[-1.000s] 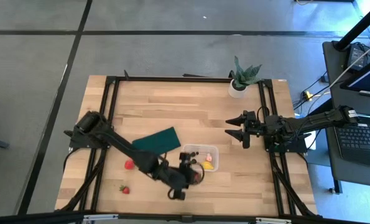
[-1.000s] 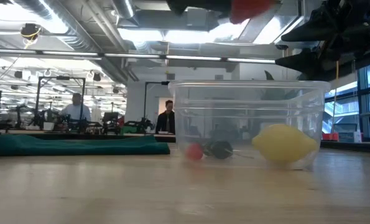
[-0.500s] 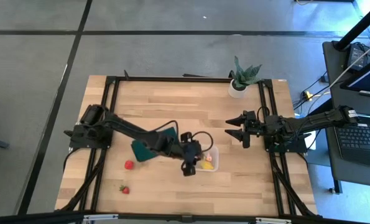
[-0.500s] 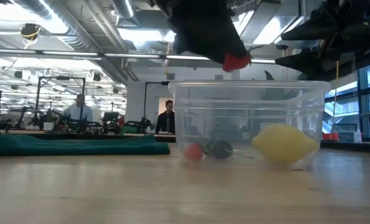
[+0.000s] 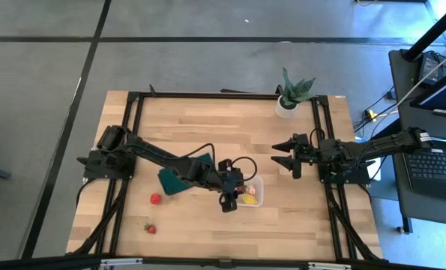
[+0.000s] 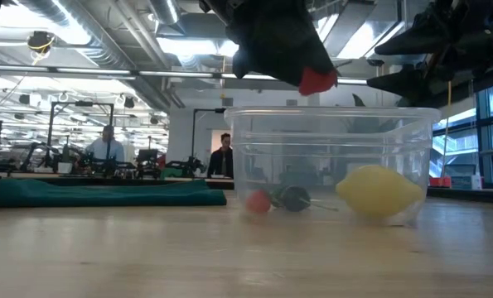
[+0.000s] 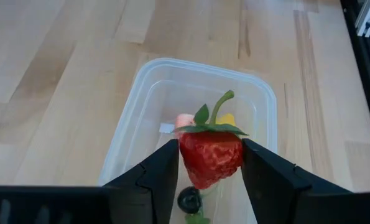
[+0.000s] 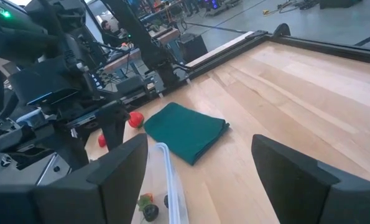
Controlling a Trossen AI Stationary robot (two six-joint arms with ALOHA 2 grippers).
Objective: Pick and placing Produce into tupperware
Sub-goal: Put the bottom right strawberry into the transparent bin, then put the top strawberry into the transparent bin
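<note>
My left gripper [image 5: 234, 192] is shut on a red strawberry [image 7: 211, 158] and hovers over the left end of the clear tupperware tub [image 5: 254, 198]. In the low view the strawberry [image 6: 316, 80] hangs just above the tub's rim [image 6: 329, 112]. Inside the tub [image 7: 259, 93] rest a yellow lemon-like fruit [image 6: 379, 190], a small red fruit [image 6: 258, 201] and a dark berry [image 6: 294, 199]. A red round fruit [image 5: 156, 199] and another strawberry [image 5: 149, 228] lie on the table to the tub's left. My right gripper [image 5: 282, 157] waits open, off to the tub's right and farther back. My left gripper pinches the strawberry by its two flanks [image 7: 188, 155] between both fingers [image 7: 166, 165]. It comes slanting down from the table's left. The strawberry is lifted clear above the tub's opening, with its green leaves and stem [image 7: 221, 106] pointing away from the gripper.
A dark green pad [image 5: 185, 172] lies just left of the tub, partly under my left arm. A potted plant [image 5: 292, 94] stands at the far right of the table. Bare wood stretches along the near edge [image 5: 282, 232]. People and benches show in the room behind.
My left gripper has carried the strawberry from the table's near edge toward the far edge, to above the tub's left end. It has stayed at about the same height. It has stayed shut on the strawberry and has hardly moved in the last half second.
</note>
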